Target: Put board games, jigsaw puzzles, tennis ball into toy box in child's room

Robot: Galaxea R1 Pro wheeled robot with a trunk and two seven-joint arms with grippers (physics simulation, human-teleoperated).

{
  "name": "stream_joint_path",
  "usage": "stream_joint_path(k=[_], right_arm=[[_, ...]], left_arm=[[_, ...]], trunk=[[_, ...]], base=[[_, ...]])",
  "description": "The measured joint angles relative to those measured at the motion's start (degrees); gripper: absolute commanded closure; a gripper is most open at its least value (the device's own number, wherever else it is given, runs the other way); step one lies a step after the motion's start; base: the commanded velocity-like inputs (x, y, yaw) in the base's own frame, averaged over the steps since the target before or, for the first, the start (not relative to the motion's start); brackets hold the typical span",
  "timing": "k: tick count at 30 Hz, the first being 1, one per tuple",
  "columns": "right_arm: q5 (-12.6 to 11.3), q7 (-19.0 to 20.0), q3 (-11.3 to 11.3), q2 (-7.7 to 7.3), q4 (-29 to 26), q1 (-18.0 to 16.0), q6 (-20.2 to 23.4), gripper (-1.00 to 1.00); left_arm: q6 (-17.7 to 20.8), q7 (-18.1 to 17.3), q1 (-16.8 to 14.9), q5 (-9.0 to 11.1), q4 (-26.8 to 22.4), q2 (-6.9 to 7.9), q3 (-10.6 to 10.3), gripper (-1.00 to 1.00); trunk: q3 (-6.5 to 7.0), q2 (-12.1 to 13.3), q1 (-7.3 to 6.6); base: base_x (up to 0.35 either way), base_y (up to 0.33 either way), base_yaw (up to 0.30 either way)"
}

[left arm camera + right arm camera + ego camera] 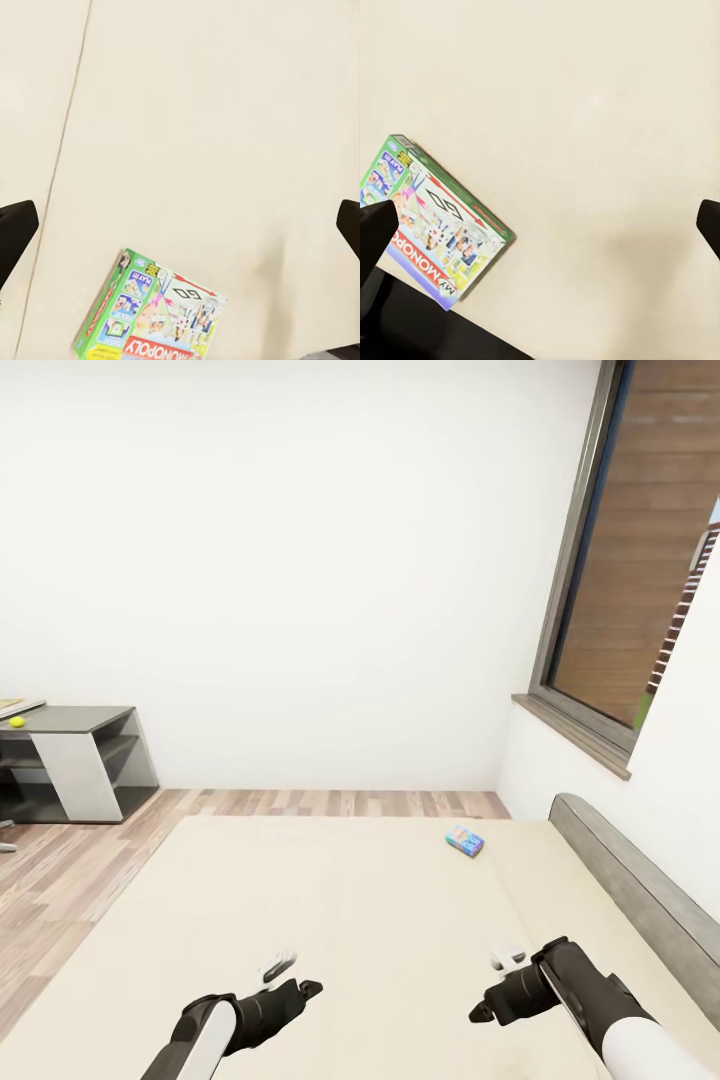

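A green-edged Monopoly box (154, 319) is lying flat on the cream bed (195, 127), and both wrist views are catching it (431, 221) while the head view is not. In the left wrist view it is sitting at the frame's edge, clear of the dark fingertips (15, 229), which are standing wide apart with only bedcover between them. In the right wrist view one corner of the box is tucking behind a dark fingertip (373, 232); whether they are touching I cannot tell. The other finger is far across the frame, so that gripper is spread wide and gripping nothing.

The head view is showing a second game, a small teal-blue box (465, 841), lying far up the bed (330, 920) toward the headboard (640, 890) side, well apart from both arms. The left gripper (283, 972) and right gripper (505, 972) are hovering low over the near part of the bed, their jaws hard to read from here.

Farther off at the left, a tennis ball (16, 721) is resting on the table (70, 730), by the white wall (300, 560). A window (640, 550) is filling the right.
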Motion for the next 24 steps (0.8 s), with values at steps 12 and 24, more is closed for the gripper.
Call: stream_joint_path(k=[12, 24], right_arm=[[0.56, 0.87, 0.23, -1.14, 0.23, 1.86, 9.62, -1.00], [0.76, 6.44, 0.50, -1.90, 0.30, 3.51, 8.74, -1.00]], left_arm=[[0.26, -0.56, 0.04, 0.74, 4.02, -0.13, -0.53, -1.00], [0.65, -6.94, 0.42, 0.75, 5.11, 0.40, -0.92, -1.00]], trunk=[[-0.38, 0.00, 0.00], [-1.40, 0.00, 0.00]], base=[[0.000, 0.000, -0.045], [0.000, 0.000, -0.030]])
